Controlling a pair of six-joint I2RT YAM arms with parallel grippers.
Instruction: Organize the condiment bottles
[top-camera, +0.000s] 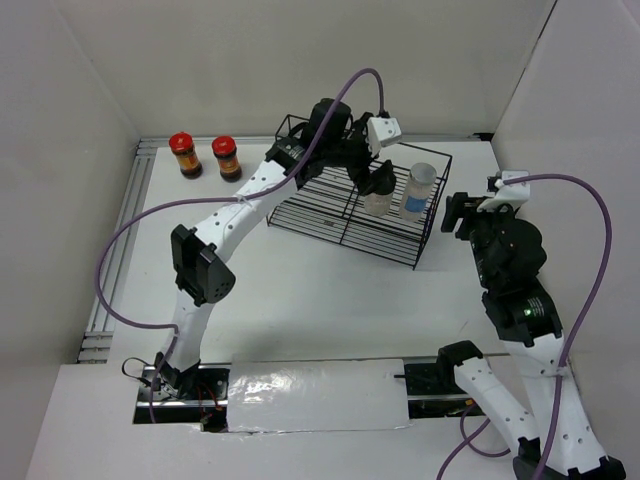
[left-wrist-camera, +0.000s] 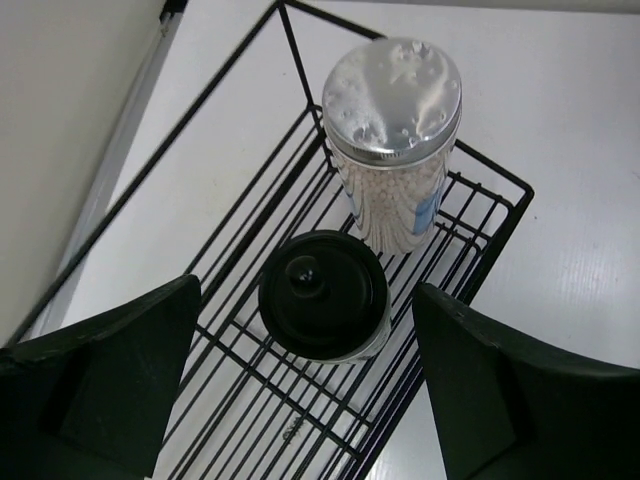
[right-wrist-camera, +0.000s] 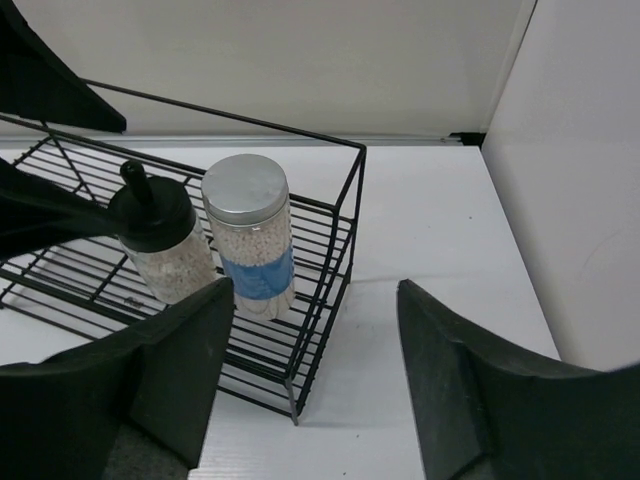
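White table (top-camera: 300, 290), plain walls. At 11 o'clock, red-lidded jar (top-camera: 183, 155) and second red-lidded jar (top-camera: 227, 158), outside the wire rack (top-camera: 320, 205): likely half the job left. Inside, at 1 o'clock, black-capped bottle (left-wrist-camera: 322, 295) beside silver-lidded bottle (left-wrist-camera: 392, 130). Left gripper (left-wrist-camera: 305, 380) spread wide around the black cap, clamping nothing. Right gripper (right-wrist-camera: 315, 380) at 3 o'clock, likewise apart, idle.

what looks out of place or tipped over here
Nothing is tipped or spilled. The two red-lid jars stand on the table left of the rack, while the black-cap bottle and the silver-lid bottle are already inside it, at its right end.
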